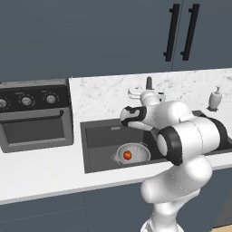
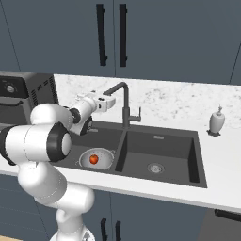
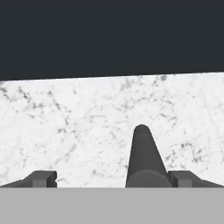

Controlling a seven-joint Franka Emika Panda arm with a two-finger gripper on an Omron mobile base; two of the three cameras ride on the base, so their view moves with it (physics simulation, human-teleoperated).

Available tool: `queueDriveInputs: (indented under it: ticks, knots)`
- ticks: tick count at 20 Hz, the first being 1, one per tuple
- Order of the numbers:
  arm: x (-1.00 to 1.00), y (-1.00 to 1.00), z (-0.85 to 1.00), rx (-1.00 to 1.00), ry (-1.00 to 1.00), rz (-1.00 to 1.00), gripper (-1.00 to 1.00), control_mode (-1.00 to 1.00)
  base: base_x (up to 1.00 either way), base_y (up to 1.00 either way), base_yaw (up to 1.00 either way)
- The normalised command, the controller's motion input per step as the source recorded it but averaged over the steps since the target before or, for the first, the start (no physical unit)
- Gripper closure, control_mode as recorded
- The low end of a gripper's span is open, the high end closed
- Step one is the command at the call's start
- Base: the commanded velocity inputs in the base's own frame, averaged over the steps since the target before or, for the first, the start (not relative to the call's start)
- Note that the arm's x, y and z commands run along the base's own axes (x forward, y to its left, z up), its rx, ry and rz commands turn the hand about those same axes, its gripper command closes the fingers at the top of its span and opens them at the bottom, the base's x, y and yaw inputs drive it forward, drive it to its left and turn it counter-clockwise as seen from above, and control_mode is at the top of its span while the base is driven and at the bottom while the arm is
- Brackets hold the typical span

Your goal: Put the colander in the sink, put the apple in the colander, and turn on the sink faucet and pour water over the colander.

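From the left base view, the small silvery metal colander (image 1: 132, 154) sat in the near part of the left basin of the dark grey double sink (image 1: 97, 136), with the small red-orange apple (image 1: 128, 155) inside it. The white arm reached over that basin, and its hand (image 1: 134, 93) was up by the slim dark gooseneck faucet (image 1: 149, 83) at the far edge. A dark oven with knobs (image 1: 34, 113) stood on the white worktop (image 1: 45, 172) to the left, a small white soap dispenser (image 1: 215, 98) to the right.

From the right base view, the hand (image 2: 112, 101) hung just left of the faucet (image 2: 124, 104), beneath its curved spout, well above the colander (image 2: 96, 158) and apple (image 2: 93, 159).

In the hand view, the two dark fingertips (image 3: 41, 178) stood wide apart, holding nothing, with the faucet (image 3: 143, 155) rising between them, nearer the right one, against speckled white marble (image 3: 87, 118).
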Motion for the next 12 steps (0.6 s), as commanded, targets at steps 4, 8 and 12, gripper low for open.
queueDriveInputs:
  ticks: [4, 8, 12]
  knots:
    - [0.00, 0.18, 0.01, 0.00, 0.00, -0.04, -1.00, -1.00, 0.00, 0.00, 0.00]
    - [0.00, 0.13, 0.00, 0.00, 0.00, -0.03, -1.00, -1.00, 0.00, 0.00, 0.00]
    - [0.00, 0.10, 0.00, 0.00, 0.00, -0.02, -1.00, -1.00, 0.00, 0.00, 0.00]
